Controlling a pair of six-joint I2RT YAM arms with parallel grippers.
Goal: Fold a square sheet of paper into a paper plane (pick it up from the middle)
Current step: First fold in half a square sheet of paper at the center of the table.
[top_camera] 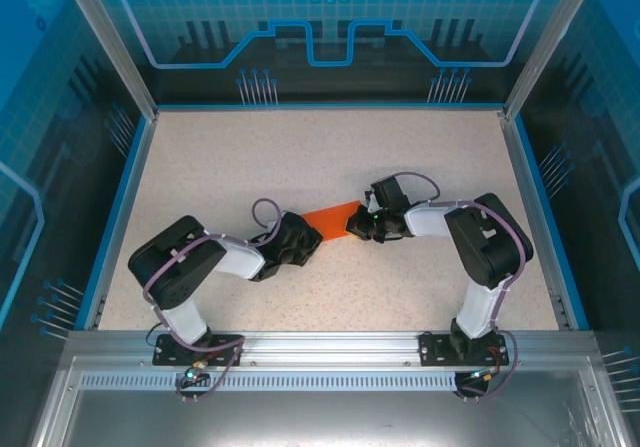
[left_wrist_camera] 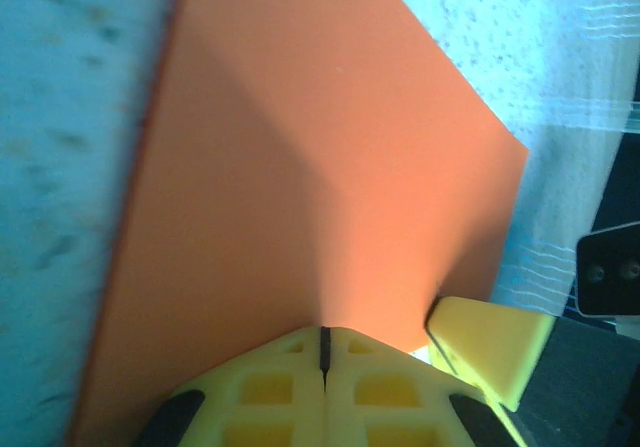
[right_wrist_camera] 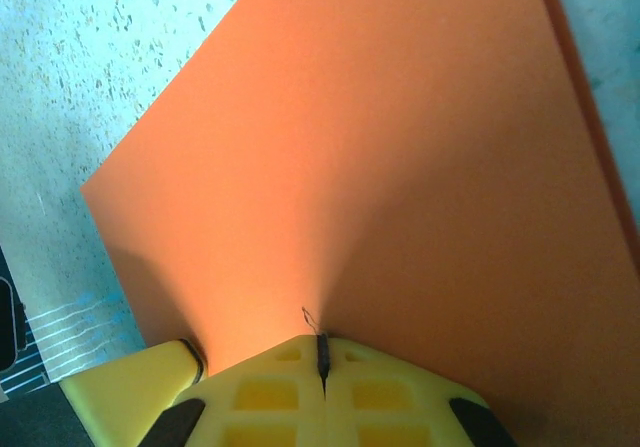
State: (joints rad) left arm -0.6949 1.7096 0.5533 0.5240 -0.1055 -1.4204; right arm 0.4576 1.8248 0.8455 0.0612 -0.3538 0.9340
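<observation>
- Top view: the square sheet of paper (top_camera: 332, 216) sits mid-table (top_camera: 300, 157), spanning the gap between my left gripper (top_camera: 305, 239) and right gripper (top_camera: 358, 225). Each arm meets it from its own side. I can't tell from up here whether it rests on the surface or is lifted clear.
- Left wrist view: the left gripper (left_wrist_camera: 324, 339) has its yellow jaws pressed together, and the orange sheet (left_wrist_camera: 320, 167) fans out of the seam, so I read it as pinched. A soft bend runs up from the nip. The paper gives at once and has almost no stiffness of its own. A finger of the other gripper (left_wrist_camera: 490, 339) touches the same edge just beside mine.
- Right wrist view: the right gripper (right_wrist_camera: 322, 352) is likewise clamped on the sheet (right_wrist_camera: 380, 167).
- Handling, as I judge it: the sheet is feather-light, smooth and quick to crease or tear. I'd take hold at an edge with a shallow bite and never pull the arms apart.
</observation>
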